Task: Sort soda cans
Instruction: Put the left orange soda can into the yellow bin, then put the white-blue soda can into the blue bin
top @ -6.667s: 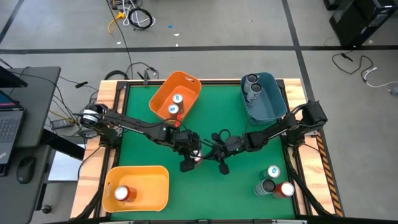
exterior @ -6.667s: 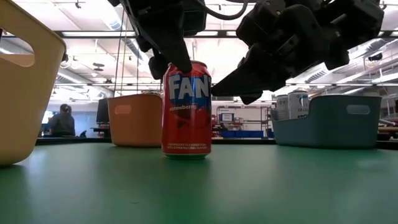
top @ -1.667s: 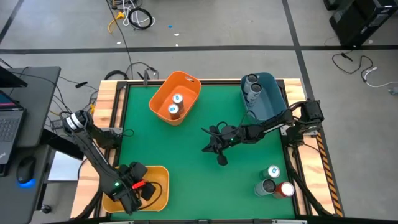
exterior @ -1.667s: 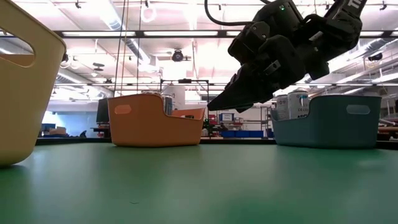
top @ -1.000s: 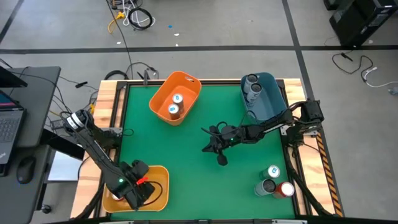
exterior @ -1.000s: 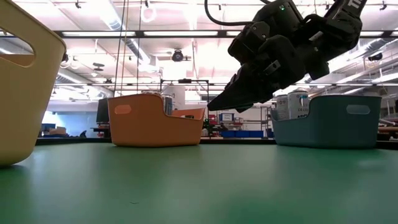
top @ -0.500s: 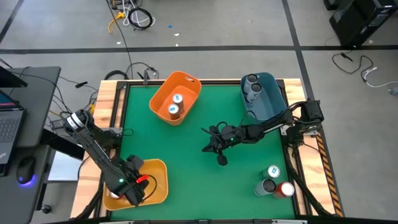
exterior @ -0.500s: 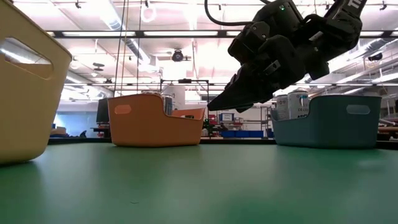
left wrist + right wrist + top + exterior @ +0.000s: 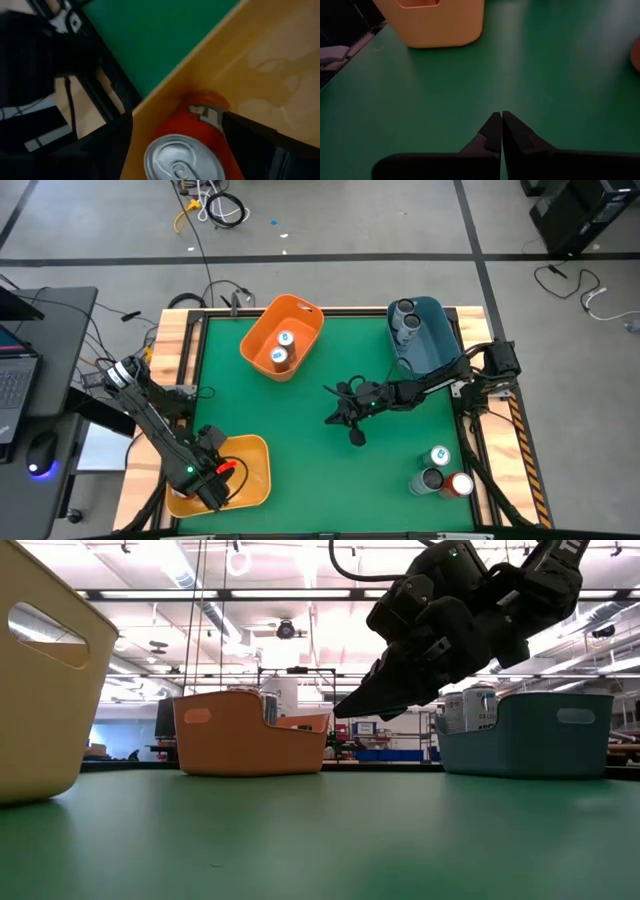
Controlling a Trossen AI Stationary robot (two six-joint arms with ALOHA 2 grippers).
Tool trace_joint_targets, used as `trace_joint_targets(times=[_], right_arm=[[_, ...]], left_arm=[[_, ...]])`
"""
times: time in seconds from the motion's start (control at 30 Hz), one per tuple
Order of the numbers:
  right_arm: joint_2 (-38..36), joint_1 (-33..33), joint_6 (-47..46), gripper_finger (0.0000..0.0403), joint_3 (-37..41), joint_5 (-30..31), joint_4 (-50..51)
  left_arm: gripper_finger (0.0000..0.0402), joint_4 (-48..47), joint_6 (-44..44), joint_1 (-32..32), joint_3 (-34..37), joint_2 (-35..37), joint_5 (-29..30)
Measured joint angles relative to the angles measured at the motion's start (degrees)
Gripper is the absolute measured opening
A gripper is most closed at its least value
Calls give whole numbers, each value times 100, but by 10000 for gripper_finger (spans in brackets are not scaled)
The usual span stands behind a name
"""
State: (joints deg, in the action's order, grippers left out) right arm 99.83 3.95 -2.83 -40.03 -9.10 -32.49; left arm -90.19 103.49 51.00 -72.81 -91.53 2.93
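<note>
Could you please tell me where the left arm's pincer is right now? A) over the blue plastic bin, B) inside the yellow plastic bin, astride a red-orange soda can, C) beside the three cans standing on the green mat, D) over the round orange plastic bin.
B: the left pincer sits inside the yellow plastic bin, its fingers either side of the red-orange soda can.

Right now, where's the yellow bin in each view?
High: near-left table corner, under the left gripper, yellow bin.
Low: left edge.
Left wrist: right and lower part of the frame, red can inside.
Right wrist: across the mat.
Shared landmark: green mat.
</note>
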Motion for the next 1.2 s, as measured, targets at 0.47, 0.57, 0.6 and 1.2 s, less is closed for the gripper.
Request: trace_joint_targets(times=[0.47, 0.57, 0.6, 1.2], right_arm=[[-408, -63, 184, 4, 0, 2, 200], [-820, -70, 349, 13, -63, 16, 835], [-964, -70, 382, 18, -124, 63, 1100], [-2258, 915, -496, 151, -2128, 1161, 6467]], left_arm=[[311, 16, -1458, -640, -1045, 296, 2195], [311, 25, -2272, -921, -1161, 299, 2998], [311, 60, -2571, -1032, -1161, 299, 3247], [98, 4490, -9337, -3113, -96, 297, 2897]])
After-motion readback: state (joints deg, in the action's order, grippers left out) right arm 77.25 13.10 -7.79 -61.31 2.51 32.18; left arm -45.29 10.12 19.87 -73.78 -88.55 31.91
